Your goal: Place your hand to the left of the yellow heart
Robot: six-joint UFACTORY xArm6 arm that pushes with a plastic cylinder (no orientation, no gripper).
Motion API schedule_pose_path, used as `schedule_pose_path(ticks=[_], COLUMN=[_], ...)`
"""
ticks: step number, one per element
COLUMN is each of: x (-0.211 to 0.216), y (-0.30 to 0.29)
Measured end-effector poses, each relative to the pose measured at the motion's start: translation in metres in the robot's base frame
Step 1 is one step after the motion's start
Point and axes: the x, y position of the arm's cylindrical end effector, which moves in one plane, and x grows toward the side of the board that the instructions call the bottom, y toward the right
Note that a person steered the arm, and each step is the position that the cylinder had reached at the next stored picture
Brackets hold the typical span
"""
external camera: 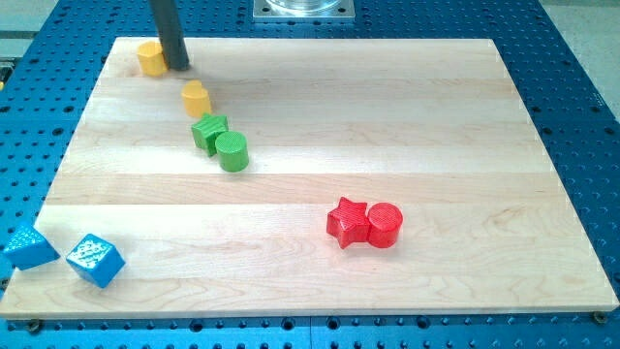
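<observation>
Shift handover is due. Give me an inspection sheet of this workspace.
Surface: wooden board, flat, no marks seen.
Job's things: two yellow blocks; the lower one is the heart. One near the top-left corner, the other below and to its right.
Clutter: green pair touching; red star touching red cylinder; two blue blocks at bottom left, one partly off the board.
Grippers: none; my tip sits against the right side of the corner yellow block.
Cables: nothing seen.
Surroundings: blue perforated table; metal base at top.
</observation>
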Motion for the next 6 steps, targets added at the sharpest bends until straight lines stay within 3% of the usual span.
schedule_pose_path(ticks=[2,4,6], x=[0.017,0.017,0.069], y=[0.061,0.064,-0.016])
